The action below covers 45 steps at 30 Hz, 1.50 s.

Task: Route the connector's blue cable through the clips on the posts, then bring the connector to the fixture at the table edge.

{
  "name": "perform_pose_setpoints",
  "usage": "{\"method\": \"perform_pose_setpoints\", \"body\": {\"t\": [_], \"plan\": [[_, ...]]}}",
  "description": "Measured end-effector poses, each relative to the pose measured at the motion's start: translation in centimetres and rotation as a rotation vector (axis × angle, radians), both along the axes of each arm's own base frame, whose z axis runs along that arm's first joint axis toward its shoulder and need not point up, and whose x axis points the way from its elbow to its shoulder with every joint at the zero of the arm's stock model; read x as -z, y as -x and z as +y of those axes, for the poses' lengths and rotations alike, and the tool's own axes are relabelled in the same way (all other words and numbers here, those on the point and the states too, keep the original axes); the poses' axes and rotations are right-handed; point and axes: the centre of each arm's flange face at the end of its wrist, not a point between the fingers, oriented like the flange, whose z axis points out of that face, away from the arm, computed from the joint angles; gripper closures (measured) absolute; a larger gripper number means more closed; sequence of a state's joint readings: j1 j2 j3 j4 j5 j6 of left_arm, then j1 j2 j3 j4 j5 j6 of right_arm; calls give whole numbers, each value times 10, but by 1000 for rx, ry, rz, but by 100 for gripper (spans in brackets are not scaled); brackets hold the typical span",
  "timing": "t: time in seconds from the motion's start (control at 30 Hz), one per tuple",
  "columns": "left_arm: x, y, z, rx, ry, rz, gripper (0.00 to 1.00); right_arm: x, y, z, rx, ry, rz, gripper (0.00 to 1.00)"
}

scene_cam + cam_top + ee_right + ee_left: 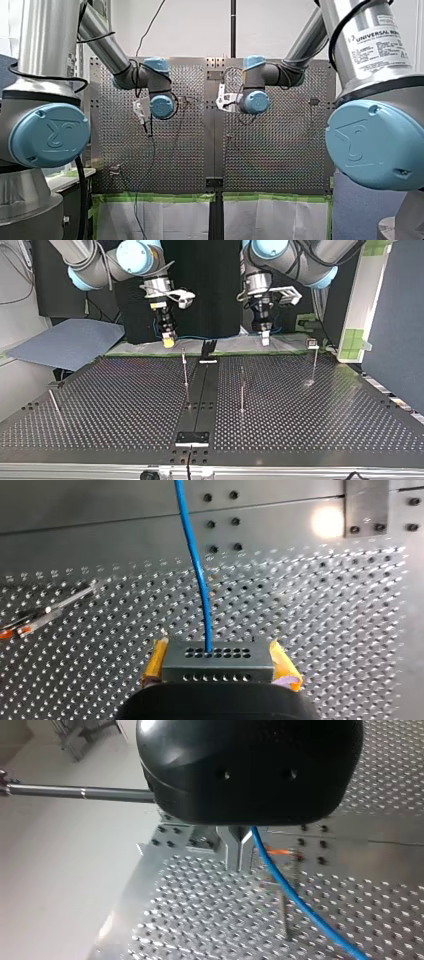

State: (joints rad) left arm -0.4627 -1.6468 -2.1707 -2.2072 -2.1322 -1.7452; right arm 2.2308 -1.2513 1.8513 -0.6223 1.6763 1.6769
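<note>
One connector (217, 669) gripped in right tool (220, 663), blue cable (197, 570) ahead.

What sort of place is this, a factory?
Most likely a robotics test lab, not a factory line: two robot arms reach over a perforated metal table with thin posts, one holding a connector on a blue cable.

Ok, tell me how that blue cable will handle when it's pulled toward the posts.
Probably floppy: the blue cable leaves the connector in a soft curve. Probably light, being thin beside the connector. It could drape or catch on a post rather than holding its line.
</note>
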Motion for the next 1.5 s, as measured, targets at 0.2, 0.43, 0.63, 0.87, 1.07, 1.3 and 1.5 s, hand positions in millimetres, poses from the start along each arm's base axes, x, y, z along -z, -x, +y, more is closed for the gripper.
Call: {"method": "perform_pose_setpoints", "body": {"t": [0.2, 0.43, 0.63, 0.87, 1.07, 1.3, 1.5], "plan": [[-7, -4, 6, 21, -22, 15, 100, 15, -1, -18, -9, -6, 1, 100], [18, -11, 10, 50, -75, 104, 100, 6, -4, -36, -24, 9, -12, 100], [22, -17, 17, 58, -98, 144, 100, -8, -8, -48, -36, 25, -23, 100], [15, -31, 22, 67, -103, 138, 100, -20, -13, -56, -49, 39, -33, 100], [5, -44, 24, 83, -106, 127, 100, -27, -17, -60, -54, 43, -36, 100], [4, -65, 21, 95, -135, 150, 100, -29, -20, -64, -55, 45, -37, 100], [1, -83, 21, 93, -137, 146, 100, -28, -19, -67, -52, 45, -37, 100]]}}
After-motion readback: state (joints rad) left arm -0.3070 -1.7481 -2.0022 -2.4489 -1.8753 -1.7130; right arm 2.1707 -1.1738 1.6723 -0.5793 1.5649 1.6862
